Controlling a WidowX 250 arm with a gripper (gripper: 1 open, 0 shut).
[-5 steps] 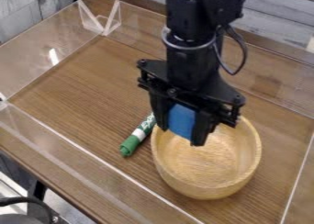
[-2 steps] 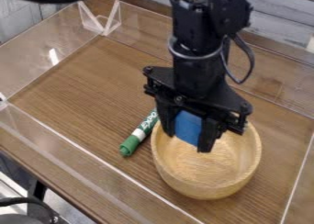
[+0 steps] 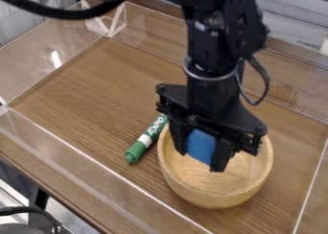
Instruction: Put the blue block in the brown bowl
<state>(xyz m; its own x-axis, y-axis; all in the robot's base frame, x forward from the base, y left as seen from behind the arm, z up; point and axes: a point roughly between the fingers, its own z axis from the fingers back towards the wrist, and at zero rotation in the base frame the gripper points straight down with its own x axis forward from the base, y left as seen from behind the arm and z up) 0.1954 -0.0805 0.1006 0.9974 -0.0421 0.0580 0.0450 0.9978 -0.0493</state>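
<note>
I have a single fixed camera, set above and off one corner of the wooden table (image 3: 90, 94), looking down at a slant across it. It sits fairly near: the clear walls (image 3: 52, 46) run out of frame, and the arm (image 3: 221, 36) is cut off at the top edge.
</note>
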